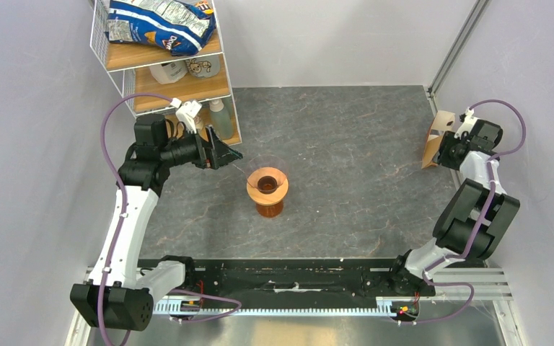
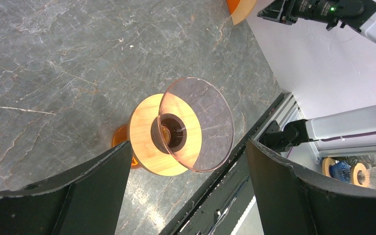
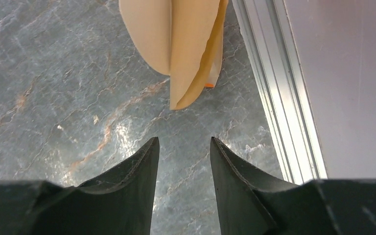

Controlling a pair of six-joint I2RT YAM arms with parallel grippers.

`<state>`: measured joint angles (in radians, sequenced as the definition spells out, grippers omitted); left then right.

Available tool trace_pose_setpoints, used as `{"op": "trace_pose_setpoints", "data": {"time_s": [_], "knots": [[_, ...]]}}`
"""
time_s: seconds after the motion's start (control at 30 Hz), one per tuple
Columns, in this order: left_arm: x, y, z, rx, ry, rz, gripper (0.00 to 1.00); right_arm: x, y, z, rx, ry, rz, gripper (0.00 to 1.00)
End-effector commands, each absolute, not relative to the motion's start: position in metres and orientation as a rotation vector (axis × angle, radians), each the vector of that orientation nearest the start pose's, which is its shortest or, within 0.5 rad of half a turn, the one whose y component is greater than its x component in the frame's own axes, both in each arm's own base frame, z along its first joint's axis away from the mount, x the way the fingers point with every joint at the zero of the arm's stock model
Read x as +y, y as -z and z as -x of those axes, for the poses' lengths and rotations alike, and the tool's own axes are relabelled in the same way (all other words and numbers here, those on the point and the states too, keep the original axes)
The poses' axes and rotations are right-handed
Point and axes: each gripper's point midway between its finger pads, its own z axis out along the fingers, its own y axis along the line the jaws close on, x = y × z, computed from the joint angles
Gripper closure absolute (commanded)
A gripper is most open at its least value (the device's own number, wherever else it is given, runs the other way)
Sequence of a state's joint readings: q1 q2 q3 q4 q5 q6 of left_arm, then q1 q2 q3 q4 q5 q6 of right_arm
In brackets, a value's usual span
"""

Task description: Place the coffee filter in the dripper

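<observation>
Top external view, left to right. A white wire shelf [image 1: 126,72] with wooden boards stands in the far left corner. A crinkled blue snack bag [image 1: 162,21] lies on the top tier, with bottles [image 1: 221,117] below.

The left gripper [image 1: 229,153] hangs beside the shelf over the grey, veined, stone-look tabletop [image 1: 346,130]. Left wrist view: its black fingers [image 2: 78,196] are spread wide, with nothing between them.

Near the tabletop's centre is the dripper [image 1: 267,182], a smooth, round light-wood ring with a dark centre hole. It is seated on an amber-orange glass vessel [image 1: 268,209]. A clear, faintly tinted cone [image 2: 205,122] flares wide from the ring's hole.

The coffee filter [image 1: 431,140] is thin tan-brown paper in folded leaves with curved edges. It stands upright at the far right edge of the tabletop, well apart from the dripper, with the right gripper [image 1: 443,151] just beside it.

Right wrist view: the matte black fingers [image 3: 137,186] are partly open with a narrow, empty gap. The paper sits just beyond the tips, not touching. A ribbed aluminium rail [image 3: 274,98] runs to its right.
</observation>
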<state>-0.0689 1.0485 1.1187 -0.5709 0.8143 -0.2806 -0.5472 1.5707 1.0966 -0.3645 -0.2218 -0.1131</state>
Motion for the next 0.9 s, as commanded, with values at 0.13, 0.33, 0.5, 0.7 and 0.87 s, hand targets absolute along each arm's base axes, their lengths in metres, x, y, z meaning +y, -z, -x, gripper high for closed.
{"op": "trace_pose_setpoints", "data": {"time_s": [0.13,0.33,0.5,0.7,0.87], "knots": [[-0.157,-0.311,-0.266,2.008,1.078,-0.299,0.07,-0.202,-0.106,-0.396,2.278,0.065,-0.411,0.47],[-0.156,-0.309,-0.268,2.015,1.071,-0.293,0.07,-0.202,-0.093,-0.409,2.284,0.007,-0.432,0.45],[-0.156,-0.306,-0.269,2.021,1.071,-0.294,0.07,-0.203,-0.087,-0.419,2.272,-0.021,-0.430,0.45],[-0.156,-0.306,-0.272,2.025,1.072,-0.292,0.07,-0.205,-0.076,-0.428,2.280,-0.038,-0.426,0.49],[-0.157,-0.305,-0.271,2.029,1.083,-0.293,0.08,-0.203,-0.074,-0.431,2.276,-0.060,-0.405,0.66]]}}
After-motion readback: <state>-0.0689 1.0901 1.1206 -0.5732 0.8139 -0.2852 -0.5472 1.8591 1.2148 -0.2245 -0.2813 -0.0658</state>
